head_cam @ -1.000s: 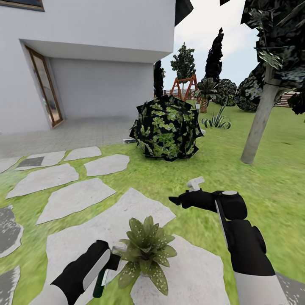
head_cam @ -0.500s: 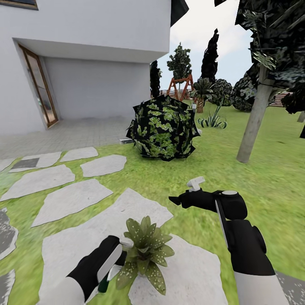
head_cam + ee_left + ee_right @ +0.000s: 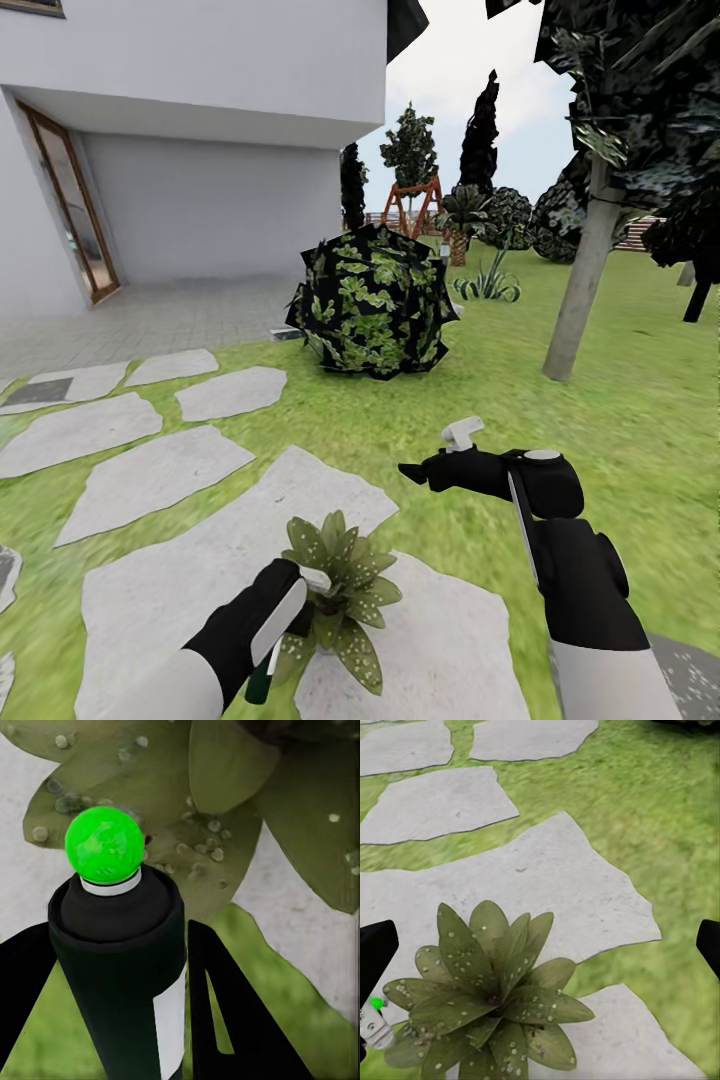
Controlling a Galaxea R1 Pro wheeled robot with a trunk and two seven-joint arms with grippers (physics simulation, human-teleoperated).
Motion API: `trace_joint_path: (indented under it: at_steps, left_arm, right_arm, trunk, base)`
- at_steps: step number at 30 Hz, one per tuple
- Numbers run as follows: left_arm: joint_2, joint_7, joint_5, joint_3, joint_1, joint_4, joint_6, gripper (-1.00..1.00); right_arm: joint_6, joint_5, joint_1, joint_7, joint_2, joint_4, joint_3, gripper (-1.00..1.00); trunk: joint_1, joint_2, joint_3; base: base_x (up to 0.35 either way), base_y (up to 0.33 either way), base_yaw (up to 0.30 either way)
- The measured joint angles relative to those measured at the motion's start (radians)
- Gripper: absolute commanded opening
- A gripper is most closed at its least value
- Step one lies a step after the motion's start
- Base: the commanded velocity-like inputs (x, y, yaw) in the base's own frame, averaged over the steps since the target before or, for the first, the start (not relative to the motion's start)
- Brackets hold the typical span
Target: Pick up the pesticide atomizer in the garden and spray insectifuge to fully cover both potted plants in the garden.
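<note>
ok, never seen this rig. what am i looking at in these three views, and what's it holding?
Simulator renders of a two-armed wheeled robot in a garden. The head camera looks down over both arms. The left gripper is shut on a slim black spray bottle; that arm's wrist camera looks along it at its green tip. It sits right beside a small white-speckled green potted plant on a pale grey stepping stone. The right gripper hangs open, holding nothing; its wrist camera looks down on the same plant.

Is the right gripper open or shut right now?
Open. The right gripper holds nothing; in its wrist view the fingertips sit far apart, with the potted plant between them.
</note>
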Motion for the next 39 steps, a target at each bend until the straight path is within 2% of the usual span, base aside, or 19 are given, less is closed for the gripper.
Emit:
trace_joint_path:
  at_steps: [12,15,17,18,24,26,32,34,35,36,39]
  left_arm:
    - [-0.003,-0.013,0.015,0.006,0.0,0.06,-0.014,-1.0]
    - [0.0,-0.008,0.014,0.005,0.006,-0.007,-0.008,-1.0]
    - [0.009,-0.005,0.014,0.005,0.042,-0.137,0.011,-1.0]
    - [0.012,-0.005,0.012,0.006,0.057,-0.172,0.03,-1.0]
    - [0.019,-0.004,0.011,0.006,0.076,-0.222,0.052,-1.0]
    - [0.008,-0.004,0.012,0.004,0.066,-0.226,0.053,-1.0]
    - [0.001,-0.006,0.012,0.006,0.02,-0.187,0.068,-1.0]
    - [0.0,-0.005,0.042,0.007,-0.011,-0.14,0.075,-1.0]
    - [0.0,-0.003,0.074,0.007,-0.03,-0.103,0.074,-1.0]
    - [0.0,-0.001,0.089,0.006,-0.037,-0.085,0.073,-1.0]
    - [0.0,0.002,0.111,0.006,-0.048,-0.042,0.066,-1.0]
  right_arm:
    - [0.0,0.0,0.001,0.0,0.0,0.0,0.001,1.0]
    - [0.0,0.0,0.002,-0.001,0.001,0.0,0.001,1.0]
    - [0.0,0.0,0.003,-0.001,0.001,0.0,0.001,1.0]
    - [-0.001,0.0,0.003,-0.001,0.002,0.0,0.001,1.0]
    - [-0.001,0.0,0.004,-0.001,0.002,0.0,0.001,1.0]
    - [-0.001,0.0,0.004,-0.001,0.003,0.0,0.001,1.0]
    - [-0.001,0.0,0.002,-0.001,0.003,0.0,0.001,1.0]
    - [-0.001,0.0,0.001,0.0,0.002,0.0,0.001,1.0]
    - [0.0,0.0,0.001,0.0,0.002,0.0,0.001,1.0]
    - [0.0,0.0,0.001,0.0,0.001,0.0,0.001,1.0]
    - [0.0,0.0,0.001,0.0,0.0,0.0,0.001,1.0]
  trunk:
    - [0.0,0.0,0.0]
    - [0.0,0.0,0.0]
    - [0.0,0.0,0.0]
    - [0.0,0.0,0.0]
    - [0.0,0.0,0.0]
    - [0.0,0.0,0.0]
    - [0.0,0.0,0.0]
    - [0.0,0.0,0.0]
    - [0.0,0.0,0.0]
    - [0.0,0.0,0.0]
    - [0.0,0.0,0.0]
  base:
    - [0.0,0.0,-0.002]
    - [0.0,0.0,0.0]
    - [-0.125,-0.03,0.0]
    - [-0.242,-0.058,0.0]
    - [-0.249,-0.017,0.0]
    - [-0.041,-0.001,0.0]
    - [-0.006,0.0,0.0]
    - [-0.001,0.0,0.0]
    - [0.0,0.0,0.0]
    - [0.0,0.0,0.0]
    - [0.0,0.0,0.0]
